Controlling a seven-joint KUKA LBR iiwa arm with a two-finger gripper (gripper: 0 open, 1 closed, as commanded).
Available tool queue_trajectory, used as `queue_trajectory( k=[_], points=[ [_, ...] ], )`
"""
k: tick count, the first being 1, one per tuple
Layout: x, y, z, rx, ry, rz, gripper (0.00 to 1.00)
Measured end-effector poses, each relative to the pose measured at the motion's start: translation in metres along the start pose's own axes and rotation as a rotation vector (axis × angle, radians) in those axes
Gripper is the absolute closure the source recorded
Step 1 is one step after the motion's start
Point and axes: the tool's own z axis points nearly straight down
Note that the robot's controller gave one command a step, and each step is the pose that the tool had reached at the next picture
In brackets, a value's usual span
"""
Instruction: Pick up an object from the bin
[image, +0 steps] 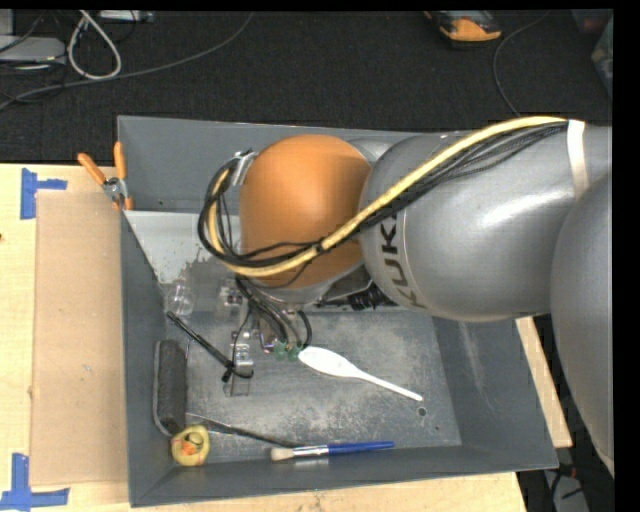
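The arm (480, 230) comes in from the right and bends down into the bin (300, 135). Its orange cover (300, 200) hangs over the back half of the floor, with black and yellow cables (215, 225) looped round its left side. Below the cover the end effector (239, 372) is down low, close to the floor and a little left of the middle. From where I stand I cannot tell whether it is wide or narrow, and I see nothing plainly held in it.

The thing nearest it is a thin black rod (195, 340), which slants from the upper left down to the end effector's tip. The two seem to meet there, though I cannot say for sure that they touch. Just to the right lies a white spoon (345, 368), its bowl near the end effector and its handle pointing away to the lower right.

The other things are spread out, not heaped. A long dark strip (171, 385) lies along the left wall, well apart from the spoon. At its near end, in the front left corner, sits a small yellow roll (190, 445). A thin dark wire (240, 432) curves along the front of the floor. Just beyond its right end is a brush (340, 450) with a blue handle, lying flat beside the front wall, bristles to the left. Up by the left wall, behind the rod, is a small clear piece (181, 296) whose shape I cannot make out.
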Motion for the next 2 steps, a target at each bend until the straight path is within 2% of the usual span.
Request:
queue_trajectory(
  k=[1, 2],
  points=[
    [-0.002, -0.002, -0.005, -0.001, -0.008, 0.005, 0.00],
    [0.021, -0.021, 0.074, -0.002, -0.008, 0.092, 0.00]
  ],
)
